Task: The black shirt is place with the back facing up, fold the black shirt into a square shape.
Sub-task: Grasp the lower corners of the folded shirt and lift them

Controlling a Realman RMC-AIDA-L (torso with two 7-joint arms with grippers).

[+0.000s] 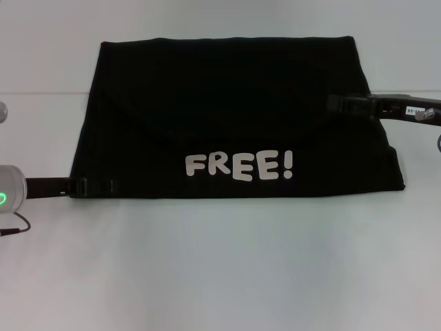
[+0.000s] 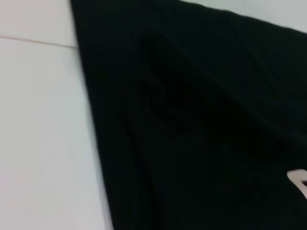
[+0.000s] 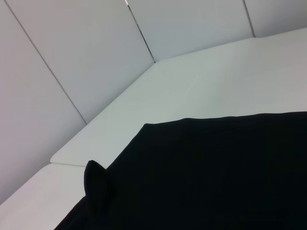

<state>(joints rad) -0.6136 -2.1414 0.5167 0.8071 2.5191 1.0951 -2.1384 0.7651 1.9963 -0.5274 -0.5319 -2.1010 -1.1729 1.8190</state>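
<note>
- White table (image 1: pixel 220 276): plain matte top, evenly lit, with a thin seam line running across it near the far side.
- Wall panels (image 3: pixel 86 57): pale grey, flat, divided by narrow dark joints, rising directly behind the table's far edge.

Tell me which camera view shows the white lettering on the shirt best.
The head view: the lettering reads FREE! whole on the black shirt. The left wrist view catches only a white sliver at its edge; the right wrist view shows none.
</note>
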